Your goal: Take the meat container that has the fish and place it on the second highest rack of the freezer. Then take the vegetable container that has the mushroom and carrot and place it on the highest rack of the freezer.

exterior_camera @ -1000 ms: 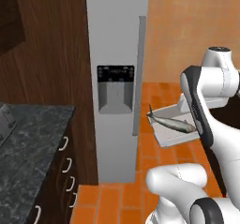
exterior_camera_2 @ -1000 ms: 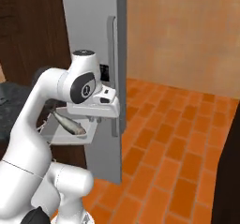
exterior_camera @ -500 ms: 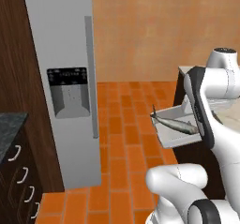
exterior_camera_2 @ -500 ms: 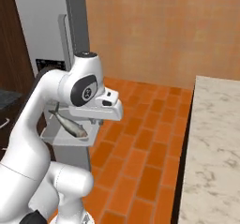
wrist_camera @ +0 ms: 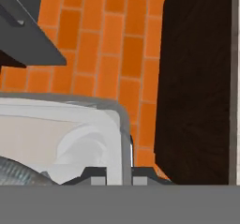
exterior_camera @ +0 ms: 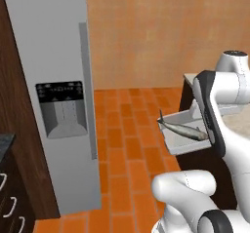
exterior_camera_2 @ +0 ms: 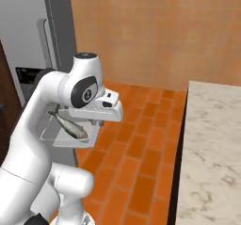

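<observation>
Gripper [wrist_camera: 118, 174] jaws are pinched tight on the rim of the tray [wrist_camera: 61, 129], one dark tip on each side of its wall near a rounded corner. In the hand view the tray's pale inside spreads to the left, and a bit of the fish [wrist_camera: 18, 170] shows silvery at the lower left. Below it lies the orange brick floor [wrist_camera: 117, 45], with the dark side of a cabinet [wrist_camera: 192, 87] to the right.

From the left base view, the tray [exterior_camera: 188, 142] hangs in the air in front of the white arm [exterior_camera: 215, 115], tilted a little, with the fish [exterior_camera: 181, 127] lying along it, dark tail toward the fridge [exterior_camera: 53, 81]. The fridge stands well apart to the left, door shut, its black dispenser panel [exterior_camera: 61, 107] facing the camera.

From the right base view, the tray [exterior_camera_2: 66, 135] sits under the wrist with the fish [exterior_camera_2: 68, 124] inside, the fridge [exterior_camera_2: 42, 45] behind it at the left. A marble counter [exterior_camera_2: 212, 144] runs along the right side.
</observation>
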### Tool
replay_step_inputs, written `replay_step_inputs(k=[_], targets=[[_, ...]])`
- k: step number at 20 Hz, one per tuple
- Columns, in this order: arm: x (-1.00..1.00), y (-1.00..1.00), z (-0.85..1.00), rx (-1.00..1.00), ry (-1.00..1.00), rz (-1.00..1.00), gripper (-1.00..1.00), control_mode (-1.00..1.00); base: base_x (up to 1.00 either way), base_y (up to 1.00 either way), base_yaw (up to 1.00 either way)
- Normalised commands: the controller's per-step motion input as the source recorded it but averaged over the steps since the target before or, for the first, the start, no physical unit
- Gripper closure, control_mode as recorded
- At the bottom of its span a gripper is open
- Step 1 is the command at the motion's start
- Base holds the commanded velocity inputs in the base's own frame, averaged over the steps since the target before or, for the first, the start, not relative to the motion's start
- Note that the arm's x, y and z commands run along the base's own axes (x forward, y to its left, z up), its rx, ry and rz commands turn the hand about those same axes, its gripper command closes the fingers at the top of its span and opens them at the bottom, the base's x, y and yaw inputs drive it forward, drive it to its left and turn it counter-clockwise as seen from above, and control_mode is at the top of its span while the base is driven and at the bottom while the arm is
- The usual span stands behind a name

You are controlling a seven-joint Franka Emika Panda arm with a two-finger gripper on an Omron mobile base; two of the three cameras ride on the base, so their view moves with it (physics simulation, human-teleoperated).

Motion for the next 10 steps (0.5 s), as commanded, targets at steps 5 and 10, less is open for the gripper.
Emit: replay_step_inputs(k=[5,10], targets=[[0.0,0.0,0.0,0.0,0.0,0.0,1.0,1.0,0.87,-0.12,-0.12],[0.0,0.0,0.0,0.0,0.0,0.0,1.0,1.0,0.71,-0.14,0.0]])
